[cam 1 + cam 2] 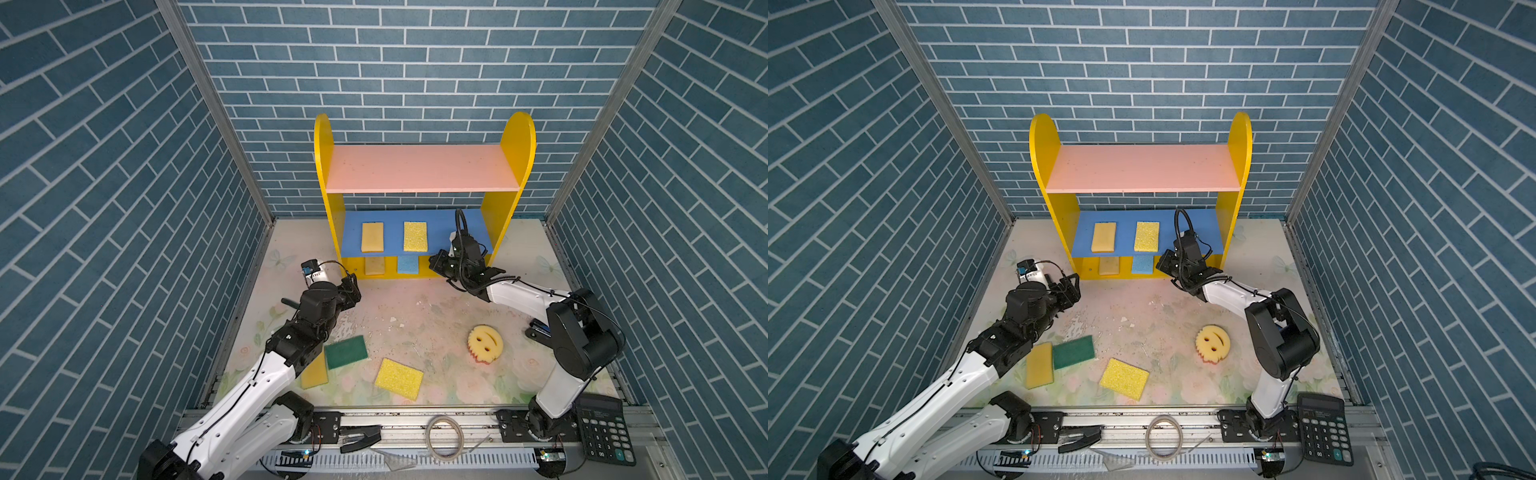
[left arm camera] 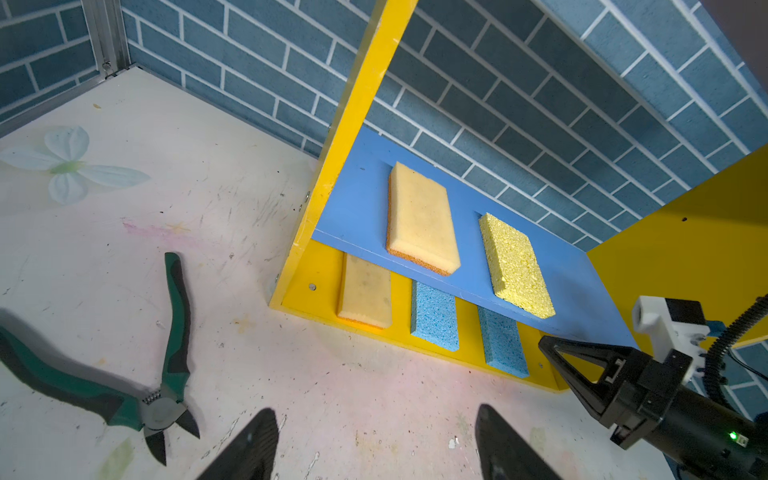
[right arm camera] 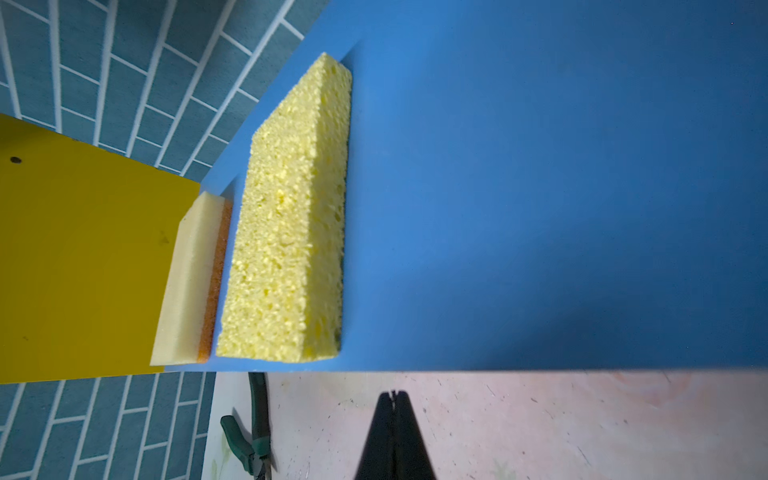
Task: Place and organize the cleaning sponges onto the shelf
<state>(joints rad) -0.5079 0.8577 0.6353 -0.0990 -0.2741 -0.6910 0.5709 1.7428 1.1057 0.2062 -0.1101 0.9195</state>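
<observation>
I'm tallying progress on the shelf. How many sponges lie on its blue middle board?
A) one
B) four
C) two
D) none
C: a tan sponge and a yellow sponge lie flat, side by side with a gap between them, on the blue board. Nothing else lies on the visible part of that board.

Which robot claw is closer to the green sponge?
Left. The left gripper is between the green sponge and the shelf; the right gripper is farther away, by the shelf's front right corner.
</observation>
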